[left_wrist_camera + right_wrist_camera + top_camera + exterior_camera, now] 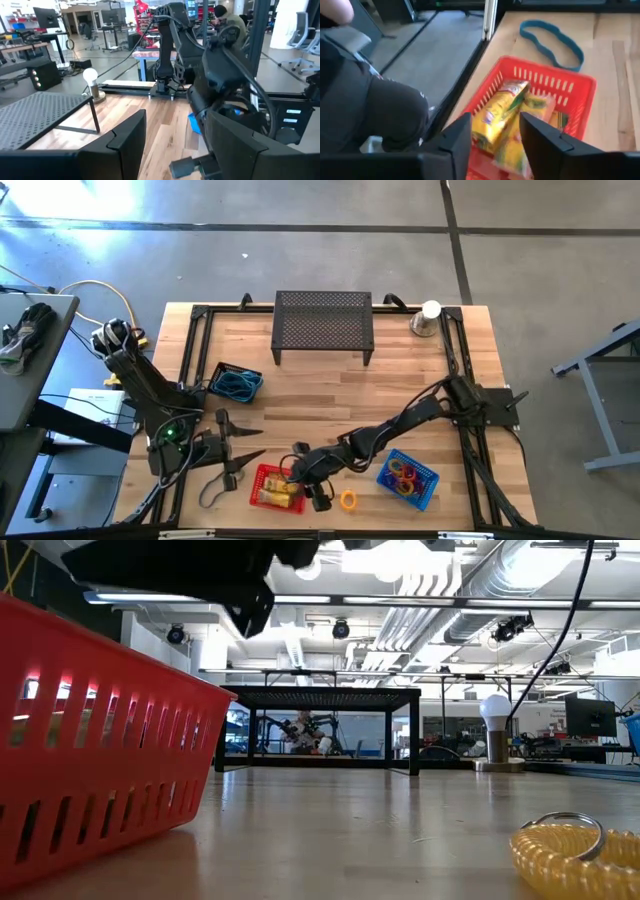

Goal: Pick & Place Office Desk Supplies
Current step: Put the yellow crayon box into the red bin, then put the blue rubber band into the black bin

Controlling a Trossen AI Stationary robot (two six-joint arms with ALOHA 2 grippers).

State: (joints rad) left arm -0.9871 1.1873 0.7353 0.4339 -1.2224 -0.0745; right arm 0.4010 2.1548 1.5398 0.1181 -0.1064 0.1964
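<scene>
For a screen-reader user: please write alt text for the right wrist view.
The right gripper, fingers apart, hangs over a red basket holding yellow packets. A teal band lies on the wooden table beyond.

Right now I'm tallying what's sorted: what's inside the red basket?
Yellow wrapped packets lie in the red basket, seemingly two or three. The right tool hangs directly over them with fingers apart, hiding the near end of the basket, so anything there is unseen.

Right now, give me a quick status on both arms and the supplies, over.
Right gripper open above the red basket, yellow packets lying inside. Left gripper open, idle at the table's left. Teal band loose beside the basket. Nothing blocking.
</scene>
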